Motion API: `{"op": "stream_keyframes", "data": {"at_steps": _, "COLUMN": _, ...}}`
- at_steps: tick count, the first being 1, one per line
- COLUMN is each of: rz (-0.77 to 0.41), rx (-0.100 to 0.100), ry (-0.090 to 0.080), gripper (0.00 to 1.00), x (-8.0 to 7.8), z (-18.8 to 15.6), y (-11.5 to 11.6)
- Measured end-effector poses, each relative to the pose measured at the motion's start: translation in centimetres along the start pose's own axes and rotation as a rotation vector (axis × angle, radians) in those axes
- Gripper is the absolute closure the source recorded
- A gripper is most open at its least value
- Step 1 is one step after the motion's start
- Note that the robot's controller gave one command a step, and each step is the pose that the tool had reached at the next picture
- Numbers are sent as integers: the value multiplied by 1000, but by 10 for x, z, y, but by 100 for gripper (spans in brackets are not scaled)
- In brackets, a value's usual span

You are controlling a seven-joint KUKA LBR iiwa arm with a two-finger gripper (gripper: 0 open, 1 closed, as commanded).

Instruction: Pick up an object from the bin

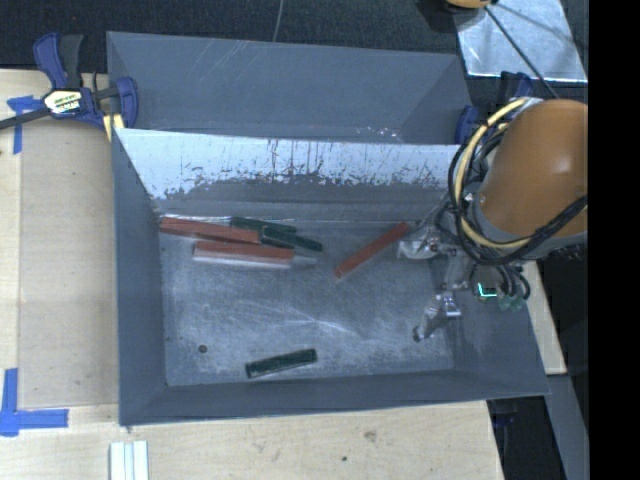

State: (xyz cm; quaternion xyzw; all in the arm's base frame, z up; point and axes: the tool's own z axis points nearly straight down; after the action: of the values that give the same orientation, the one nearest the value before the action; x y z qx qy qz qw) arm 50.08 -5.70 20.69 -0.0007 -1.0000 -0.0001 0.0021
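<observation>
My gripper [437,318] hangs low over the right side of the bin floor, with nothing seen in it. The nearest thing is a reddish-brown stick [372,250], lying tilted up and to the left of the gripper and apart from it. A short dark green bar [281,364] lies near the bin's front wall, well to the gripper's left.
At the back left of the floor lie a long reddish-brown stick [210,230], a paler stick [243,254] and a dark green pen-like thing [278,234], close together. The arm's orange dome and cables stand over the bin's right wall.
</observation>
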Motion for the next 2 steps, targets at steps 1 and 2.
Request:
{"op": "stream_keyframes", "data": {"at_steps": 1, "rz": -1, "rx": 1, "ry": -7, "gripper": 0, "x": -2, "z": -3, "y": 0}}
{"op": "stream_keyframes", "data": {"at_steps": 2, "rz": -27, "rx": 2, "ry": -15, "gripper": 0, "x": -37, "z": 45, "y": 22}}
